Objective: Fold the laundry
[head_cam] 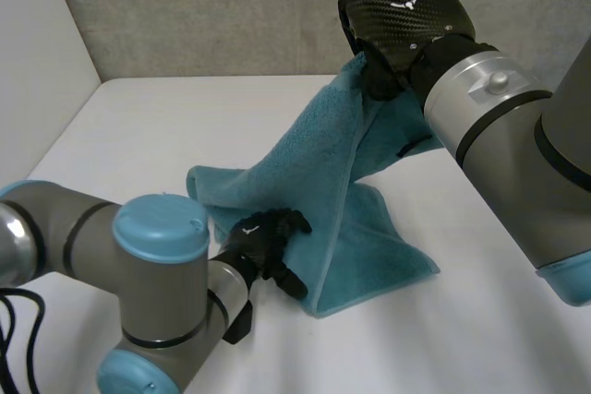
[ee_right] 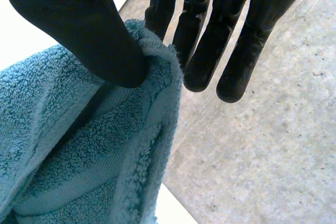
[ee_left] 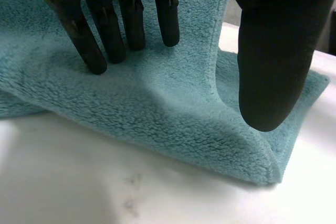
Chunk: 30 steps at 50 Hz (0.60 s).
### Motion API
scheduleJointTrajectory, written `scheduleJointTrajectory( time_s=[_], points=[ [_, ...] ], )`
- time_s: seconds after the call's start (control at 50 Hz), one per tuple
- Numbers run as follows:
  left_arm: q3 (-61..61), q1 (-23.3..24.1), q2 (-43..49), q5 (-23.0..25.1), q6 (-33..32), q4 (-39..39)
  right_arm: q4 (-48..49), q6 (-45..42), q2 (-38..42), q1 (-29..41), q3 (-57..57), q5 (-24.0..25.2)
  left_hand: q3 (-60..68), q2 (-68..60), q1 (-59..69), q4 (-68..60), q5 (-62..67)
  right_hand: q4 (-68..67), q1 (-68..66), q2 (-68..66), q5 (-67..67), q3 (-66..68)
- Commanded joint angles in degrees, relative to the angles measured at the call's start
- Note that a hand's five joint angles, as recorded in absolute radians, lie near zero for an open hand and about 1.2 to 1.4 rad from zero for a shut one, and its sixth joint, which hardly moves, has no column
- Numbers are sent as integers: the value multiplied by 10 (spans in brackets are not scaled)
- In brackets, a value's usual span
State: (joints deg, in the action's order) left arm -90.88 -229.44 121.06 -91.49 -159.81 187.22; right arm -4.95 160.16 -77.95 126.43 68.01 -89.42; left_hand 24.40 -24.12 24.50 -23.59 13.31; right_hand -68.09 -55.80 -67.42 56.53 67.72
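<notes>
Teal terry towel point(head_cam: 342, 191), half on the white table point(head_cam: 138, 136), hangs pinched under the thumb of the right hand point(head_cam: 406, 20) while the left hand point(head_cam: 263, 237) moves along it with straight fingers; that shallow pinch may slip.

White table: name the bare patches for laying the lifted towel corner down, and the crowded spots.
Bare: white table between the teal terry towel and the grey back wall; also nearside, between towel and right arm. Crowded: around the left robot hand moving along the towel, and beneath the right robot hand pinching its corner.
</notes>
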Motion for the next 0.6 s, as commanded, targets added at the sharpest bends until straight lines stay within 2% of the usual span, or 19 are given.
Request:
scheduleJointTrajectory(
  time_s=[0.02,0.34,0.46,0.6],
  points=[
    [28,26,30,1,-2,-1,0,1,-3,0,14,1,18,-21,17,-26,29,-119,-242,-126,135,123],
    [52,44,62,-4,-9,0,1,2,-7,-4,15,2,23,-26,22,-31,34,-119,-242,-126,135,123],
    [51,44,66,-33,-12,0,0,2,-16,-8,17,0,25,-27,24,-33,36,-119,-242,-126,135,123],
    [47,43,60,-73,-23,2,1,4,-62,-10,28,2,26,-29,25,-34,37,-119,-242,-126,135,123]
  ],
)
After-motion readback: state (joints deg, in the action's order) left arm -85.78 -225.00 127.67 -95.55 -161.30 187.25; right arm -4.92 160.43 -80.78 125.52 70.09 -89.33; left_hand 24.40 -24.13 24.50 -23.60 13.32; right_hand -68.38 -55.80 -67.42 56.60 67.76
